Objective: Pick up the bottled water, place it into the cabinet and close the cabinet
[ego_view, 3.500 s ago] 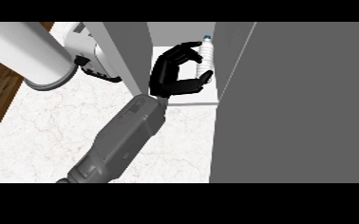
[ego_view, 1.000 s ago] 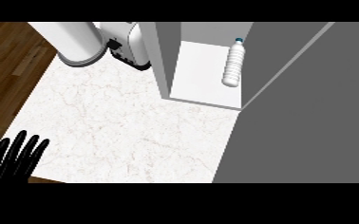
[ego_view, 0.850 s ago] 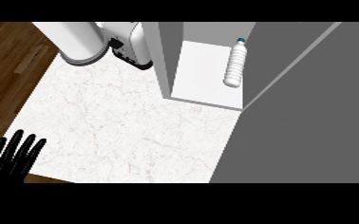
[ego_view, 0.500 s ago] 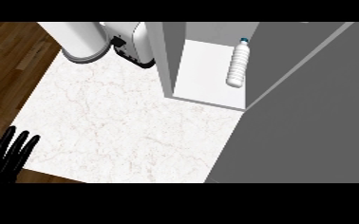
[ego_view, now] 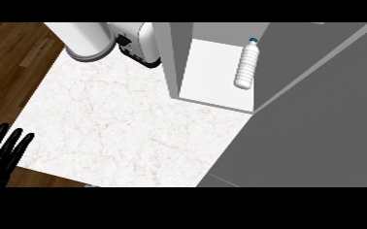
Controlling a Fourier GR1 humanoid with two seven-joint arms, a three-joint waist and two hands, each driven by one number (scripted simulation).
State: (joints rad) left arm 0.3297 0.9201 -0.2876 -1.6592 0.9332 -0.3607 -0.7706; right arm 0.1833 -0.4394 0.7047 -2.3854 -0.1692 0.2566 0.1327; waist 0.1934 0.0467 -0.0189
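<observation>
The left hand point(ego_view: 13, 148) shows at the left edge of the head view, at the near left corner of the counter point(ego_view: 129, 121). Its fingers point(ego_view: 22, 143) are straight, spread slightly and pointing toward the far side; they hold nothing and touch no object. Only the fingers and part of the palm are in view. The right hand does not appear in the view.

The counter has a white marbled top. A dark wooden floor point(ego_view: 22, 43) shows along its left side and below its near left corner.

The bottled water point(ego_view: 247, 65) lies inside the cabinet point(ego_view: 175, 53), well apart from the left hand. The bottle is white with a blue cap point(ego_view: 253, 40). The cap points toward the far side, and the body runs nearly straight from far to near. The bottle rests on the white cabinet floor point(ego_view: 208, 77), against the right side of the compartment.

The cabinet stands at the far right of the counter. Its grey left wall rises between the counter surface and the compartment. The cabinet door point(ego_view: 308, 121) is open; the large grey panel fills the right part of the view, with its edge running diagonally from the far right to the near centre.

At the far left of the counter stands a white cylindrical appliance point(ego_view: 86, 41). Just to its right, beside the cabinet wall, sits a white appliance with black detail point(ego_view: 136, 46).
</observation>
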